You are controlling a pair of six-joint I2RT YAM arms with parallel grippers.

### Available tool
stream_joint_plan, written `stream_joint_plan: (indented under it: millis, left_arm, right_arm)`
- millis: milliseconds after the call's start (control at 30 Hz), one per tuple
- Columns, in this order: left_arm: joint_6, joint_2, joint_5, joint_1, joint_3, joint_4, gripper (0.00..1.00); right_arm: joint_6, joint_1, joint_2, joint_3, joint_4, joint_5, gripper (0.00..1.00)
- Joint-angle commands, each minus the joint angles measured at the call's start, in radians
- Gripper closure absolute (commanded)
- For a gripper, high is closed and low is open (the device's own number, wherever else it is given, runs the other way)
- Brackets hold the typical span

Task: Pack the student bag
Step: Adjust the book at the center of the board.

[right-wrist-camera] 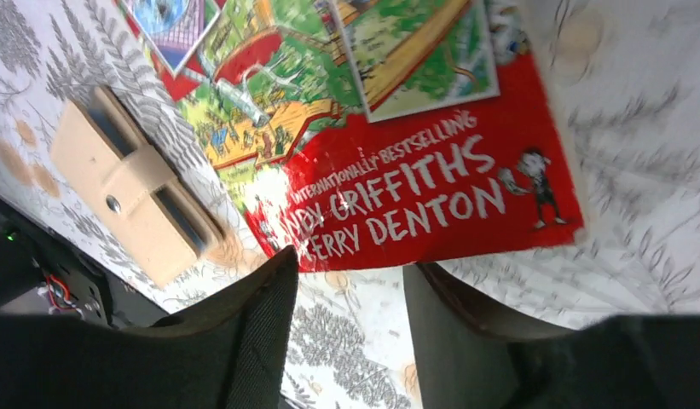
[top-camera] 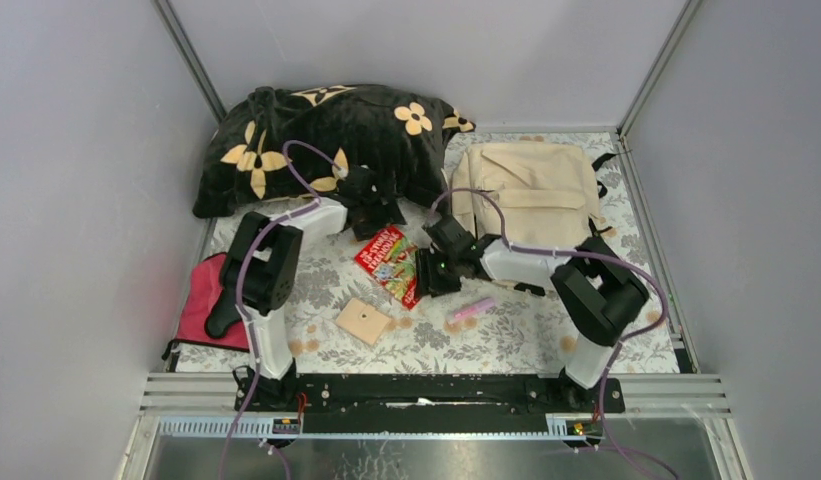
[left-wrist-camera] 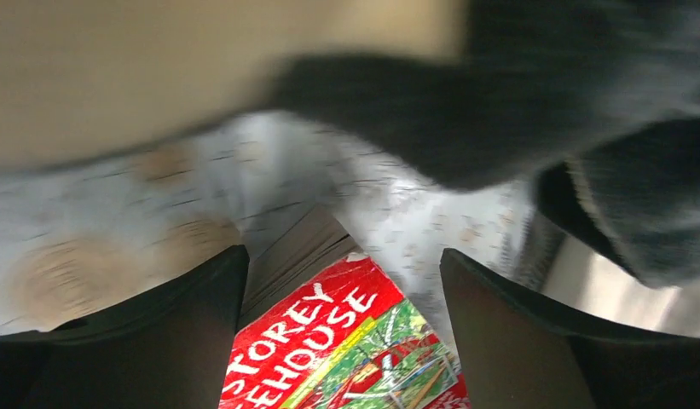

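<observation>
The student bag (top-camera: pixel 531 190), a cream backpack with black straps, lies flat at the back right of the table. A red paperback (top-camera: pixel 389 262) lies on the floral cloth between my two grippers. My left gripper (top-camera: pixel 376 222) hangs open over the book's far end, and the left wrist view shows that red corner (left-wrist-camera: pixel 329 341) between the spread fingers (left-wrist-camera: pixel 193 332). My right gripper (top-camera: pixel 429 272) is at the book's near right edge. Its jaws stand apart over bare cloth, with the book's red edge (right-wrist-camera: pixel 431 196) just past the fingertips (right-wrist-camera: pixel 265 315).
A black flower-patterned pillow (top-camera: pixel 326 140) fills the back left, close behind the left gripper. A beige snap wallet (top-camera: pixel 364 322) and a pink marker (top-camera: pixel 473 309) lie near the front. A red-and-black pouch (top-camera: pixel 201 300) sits at the left edge. Grey walls enclose the table.
</observation>
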Motion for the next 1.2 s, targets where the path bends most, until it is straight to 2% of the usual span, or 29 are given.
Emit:
stream_joint_plan:
  millis: [0, 33, 133, 267, 500, 600, 833, 1167]
  left_arm:
    - [0.023, 0.053, 0.191, -0.054, 0.088, 0.086, 0.10]
    - [0.040, 0.041, 0.189, -0.057, 0.094, 0.086, 0.09]
    - [0.088, -0.048, 0.143, -0.065, 0.074, 0.075, 0.07]
    - [0.122, -0.217, 0.059, -0.071, -0.026, 0.038, 0.01]
    - [0.053, -0.467, -0.069, -0.071, -0.243, -0.008, 0.01]
    - [0.009, -0.509, -0.095, -0.069, -0.297, -0.041, 0.01]
    - [-0.077, -0.567, -0.258, -0.064, -0.341, -0.099, 0.01]
    - [-0.050, -0.549, -0.172, -0.040, -0.336, -0.098, 0.01]
  right_arm:
    - [0.002, 0.031, -0.123, -0.059, 0.048, -0.024, 0.33]
    - [-0.022, 0.030, -0.152, -0.072, 0.035, 0.015, 0.22]
    - [-0.070, 0.031, -0.203, -0.059, 0.004, 0.145, 0.06]
    - [-0.114, 0.025, -0.181, 0.040, -0.063, 0.297, 0.01]
    - [-0.152, -0.001, -0.065, 0.164, -0.090, 0.313, 0.00]
    - [-0.186, -0.008, -0.043, 0.196, -0.118, 0.302, 0.00]
    - [-0.197, -0.031, -0.019, 0.195, -0.131, 0.220, 0.00]
    - [-0.099, -0.057, 0.068, 0.145, -0.059, 0.142, 0.00]
